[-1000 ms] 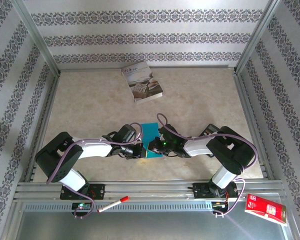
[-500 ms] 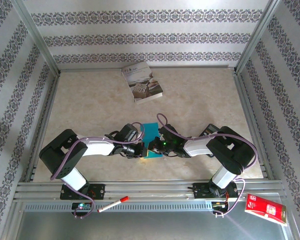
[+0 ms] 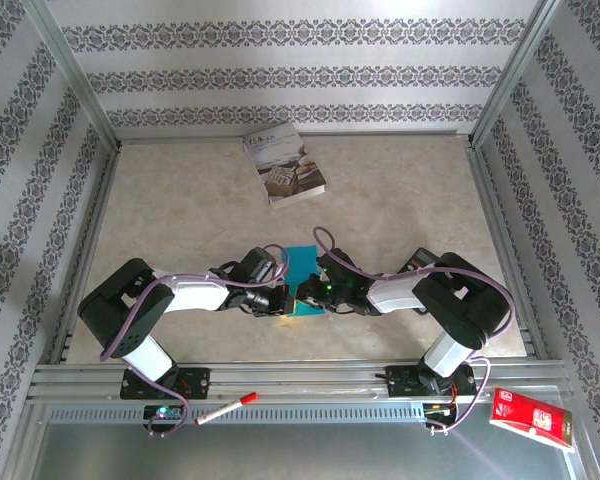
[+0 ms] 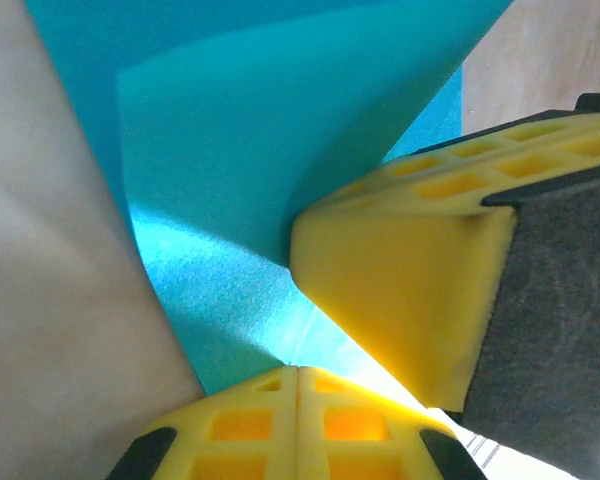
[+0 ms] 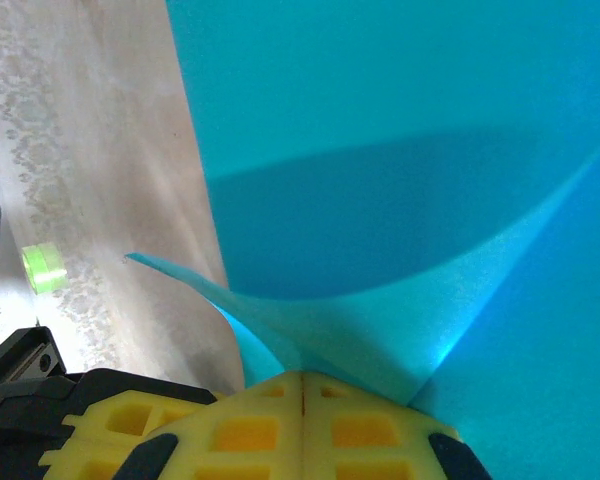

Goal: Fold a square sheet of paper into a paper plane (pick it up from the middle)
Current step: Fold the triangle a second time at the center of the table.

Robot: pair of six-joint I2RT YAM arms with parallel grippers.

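Observation:
The square sheet of paper [image 3: 302, 262] is teal-blue and lies partly folded on the table between the two arms. In the left wrist view, the sheet [image 4: 240, 150] shows a raised flap and a crease running down to my left gripper [image 4: 298, 368], whose yellow fingers are shut on its edge. A yellow finger [image 4: 400, 290] of the other gripper presses in from the right. My right gripper [image 5: 302, 376] is shut on a curled-up edge of the sheet [image 5: 400, 120]. From above, the left gripper [image 3: 285, 300] and right gripper [image 3: 311, 293] sit side by side at the sheet's near edge.
A grey-white printed book [image 3: 284, 163] lies at the back of the table. A red pen [image 3: 226, 408] rests on the front rail, and a red packet [image 3: 532, 418] lies at the bottom right. Metal frame rails border the table.
The left arm's elbow has shifted slightly to the right over the last second. Both grippers and the sheet stay where they were.

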